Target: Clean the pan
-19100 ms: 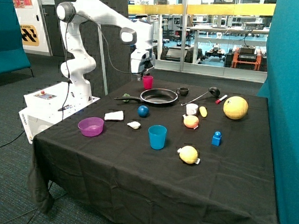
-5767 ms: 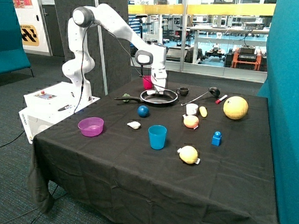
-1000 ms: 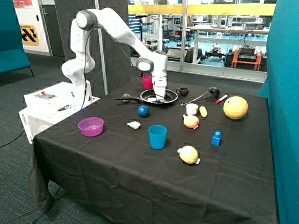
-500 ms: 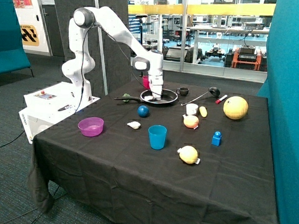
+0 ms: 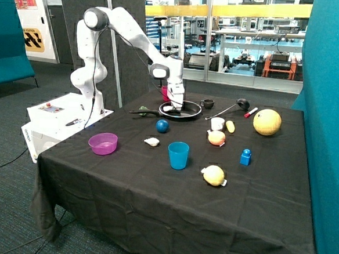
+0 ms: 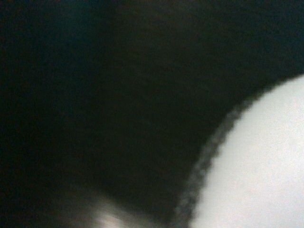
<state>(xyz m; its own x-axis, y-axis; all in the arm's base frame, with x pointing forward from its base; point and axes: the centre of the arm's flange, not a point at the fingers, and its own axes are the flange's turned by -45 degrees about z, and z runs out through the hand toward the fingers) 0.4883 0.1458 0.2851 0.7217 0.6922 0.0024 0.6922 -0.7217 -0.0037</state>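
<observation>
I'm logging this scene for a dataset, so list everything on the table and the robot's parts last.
pan: 1, black, far side of table, below the gripper
white cloth: 1, white, inside pan
pink cup: 1, behind pan
black cup: 1, beside pan
ladle: 1, black with silver handle
blue ball: 1, in front of pan
blue cup: 1, table middle
purple bowl: 1, near edge
yellow ball: 1, far corner
blue block: 1
gripper: 1, white, down in pan at cloth
</observation>
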